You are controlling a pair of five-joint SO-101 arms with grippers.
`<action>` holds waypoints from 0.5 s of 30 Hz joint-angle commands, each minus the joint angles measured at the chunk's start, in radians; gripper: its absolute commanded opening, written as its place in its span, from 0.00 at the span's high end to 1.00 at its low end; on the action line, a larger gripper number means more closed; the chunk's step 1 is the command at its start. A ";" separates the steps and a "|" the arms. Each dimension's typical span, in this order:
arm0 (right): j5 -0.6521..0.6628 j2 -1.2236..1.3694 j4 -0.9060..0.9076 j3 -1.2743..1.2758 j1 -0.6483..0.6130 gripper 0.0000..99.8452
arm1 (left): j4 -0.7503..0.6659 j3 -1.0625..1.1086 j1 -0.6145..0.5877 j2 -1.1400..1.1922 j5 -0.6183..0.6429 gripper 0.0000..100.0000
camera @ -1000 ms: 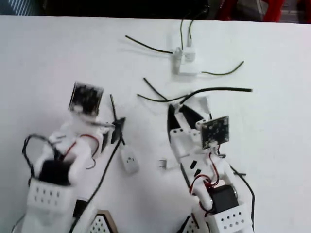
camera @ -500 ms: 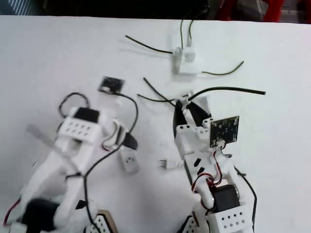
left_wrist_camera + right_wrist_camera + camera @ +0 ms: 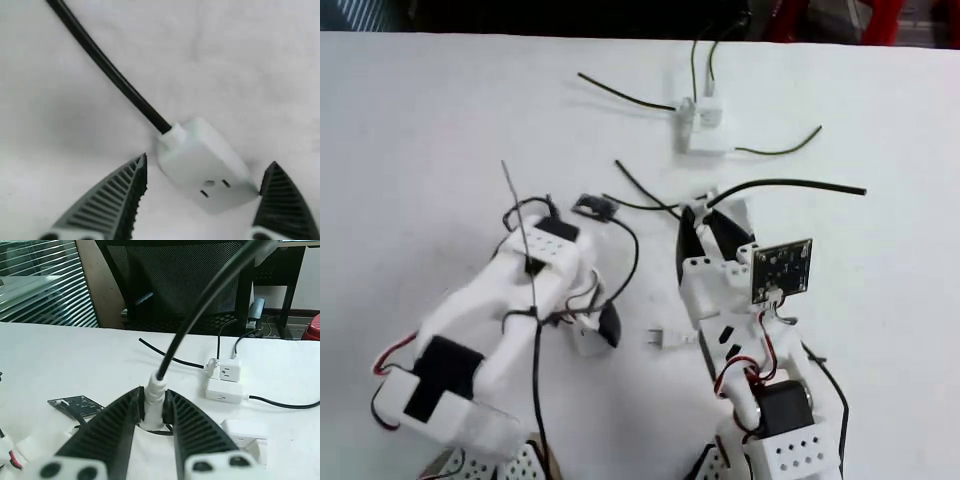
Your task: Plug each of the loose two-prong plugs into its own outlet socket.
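Left gripper [image 3: 208,161]: hung low over the white table [image 3: 420,120] with fingers spread wide, one ribbed tip on each side of a white outlet socket [image 3: 200,155], neither tip clearly touching it. Lay flat between those tips, slots facing up, with a black cord [image 3: 110,70] running off toward the upper left of the wrist frame. From above, sat at lower centre-left [image 3: 582,338], partly under the same gripper [image 3: 592,330].

Right gripper [image 3: 152,392]: pressed together on a white cord fitting [image 3: 154,390], pinching it just below where its black cable [image 3: 200,305] rose and arched away to the upper right. Could not tell whether plug or socket. Stood at centre of the overhead frame [image 3: 705,215].

Loose two-prong plug [image 3: 665,338]: rested on the table at lower centre, between the two arms, apart from both grippers.

Farther back, at upper centre: white outlet cluster [image 3: 703,128] with cords leading off. Seen also from the right wrist at centre right [image 3: 225,380].
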 commanded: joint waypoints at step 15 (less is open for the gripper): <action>0.000 -0.007 -0.021 -0.011 0.010 0.98 | -0.055 -0.183 0.015 0.062 -0.296 0.92</action>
